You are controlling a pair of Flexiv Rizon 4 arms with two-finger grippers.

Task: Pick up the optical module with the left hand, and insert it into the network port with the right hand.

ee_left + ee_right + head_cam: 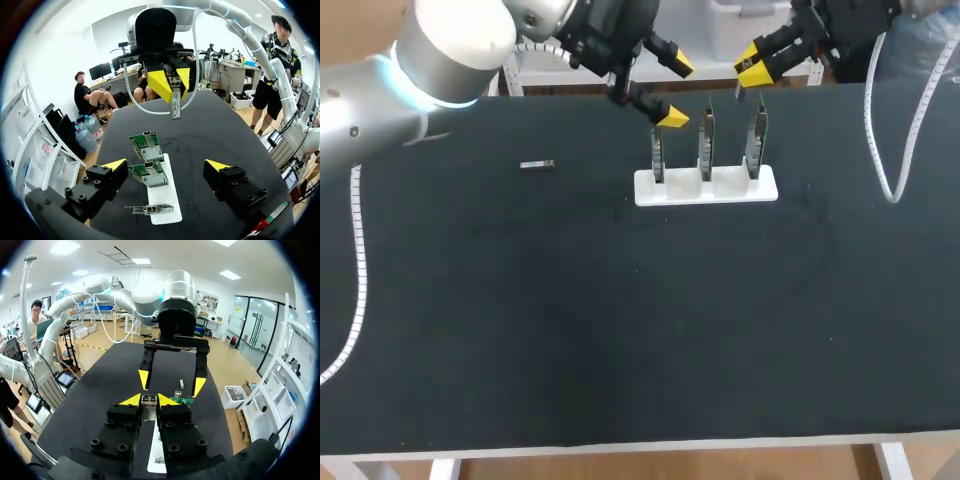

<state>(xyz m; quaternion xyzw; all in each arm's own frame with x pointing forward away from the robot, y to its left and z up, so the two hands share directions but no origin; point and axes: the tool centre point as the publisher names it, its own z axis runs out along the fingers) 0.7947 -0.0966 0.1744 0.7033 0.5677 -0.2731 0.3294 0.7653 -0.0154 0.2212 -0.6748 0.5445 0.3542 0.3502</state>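
- Head view: the black counter point(620, 330) carries a white holder point(765, 188) with three network cards point(706, 150) standing upright in a row.
- The left arm point(380, 90) comes in from the far left. The left jaws hang above the far side of the leftmost card, their yellow tips well apart and holding nothing.
- The right jaws hang over the far edge of the counter near the rightmost card, with their tips close together.
- A small silver piece point(537, 164) lies flat on the counter, well left of the holder.
- Left wrist view: the left jaws stand wide open and empty above the holder point(167, 200) and the green cards point(146, 145).
- Beyond the cards, the right jaws point down and are pinched from both sides on the optical module point(175, 104). The module hangs upright above the counter, apart from the cards.
- Right wrist view: the right jaws are closed on the optical module point(149, 407), with a yellow tip against each side.
- One green card point(182, 401) shows just beside the module, and the holder point(156, 462) lies beneath.
- Ahead, the left jaws gape wide, and the silver piece point(181, 384) lies on the counter beyond.
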